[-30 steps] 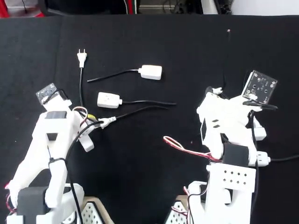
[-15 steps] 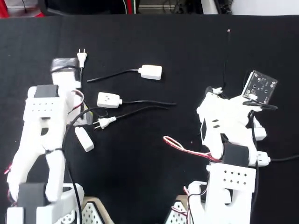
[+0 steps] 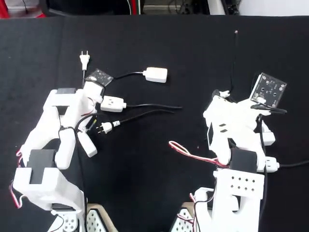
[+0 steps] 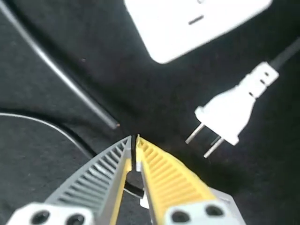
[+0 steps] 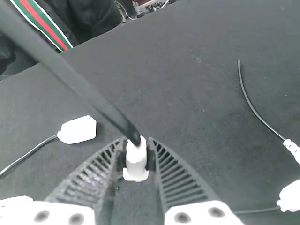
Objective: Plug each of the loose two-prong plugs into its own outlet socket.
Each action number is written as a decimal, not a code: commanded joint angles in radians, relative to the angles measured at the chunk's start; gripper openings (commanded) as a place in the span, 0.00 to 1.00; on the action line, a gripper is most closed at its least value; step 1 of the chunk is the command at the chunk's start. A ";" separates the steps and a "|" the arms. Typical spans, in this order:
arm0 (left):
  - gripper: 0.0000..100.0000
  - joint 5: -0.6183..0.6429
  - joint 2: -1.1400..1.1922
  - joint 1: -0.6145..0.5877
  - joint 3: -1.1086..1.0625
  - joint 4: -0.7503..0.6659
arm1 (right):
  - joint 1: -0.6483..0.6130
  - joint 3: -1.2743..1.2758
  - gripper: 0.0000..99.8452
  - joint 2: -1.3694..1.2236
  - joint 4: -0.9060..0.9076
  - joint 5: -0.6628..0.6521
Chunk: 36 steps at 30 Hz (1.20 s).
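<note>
Your left gripper (image 4: 135, 139) is resting with its jaws pressed together, and the loose plug (image 3: 110, 126) is lying just beside it at about 3 o'clock on the desk (image 3: 193, 58), long axis running 3 to 9, prongs facing the gripper, its socket (image 3: 112, 103) just beyond at 12. Your right gripper (image 5: 136, 139) is pinching a second plug (image 5: 136, 161) well apart, so the left arm is sitting nearer; nothing legible is showing on plug or socket.

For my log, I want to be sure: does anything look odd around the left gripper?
The left gripper seems shut above a thin black cable, not on the loose white plug, which lies free beside it.
</note>
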<state>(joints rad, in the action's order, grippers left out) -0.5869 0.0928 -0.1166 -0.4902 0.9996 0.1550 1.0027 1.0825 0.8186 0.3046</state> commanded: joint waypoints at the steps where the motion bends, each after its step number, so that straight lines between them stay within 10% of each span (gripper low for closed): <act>1: 0.03 -0.038 -0.061 0.001 -0.039 0.005 | -0.011 -0.005 0.01 0.021 -0.003 -0.012; 16: 0.03 -0.175 -0.732 -0.114 -0.456 0.021 | -0.012 -0.005 0.01 0.021 -0.003 -0.012; 29: 0.12 -0.338 -0.878 -0.156 -0.243 0.439 | -0.012 -0.005 0.01 0.021 0.003 -0.012; 36: 0.19 -0.848 -0.738 -0.366 -0.358 0.348 | -0.012 -0.001 0.01 0.021 0.003 -0.012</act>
<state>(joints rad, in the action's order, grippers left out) -1.1607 -0.6897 -0.3851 -0.8355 1.3894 0.1550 1.0027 1.0825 0.8186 0.2984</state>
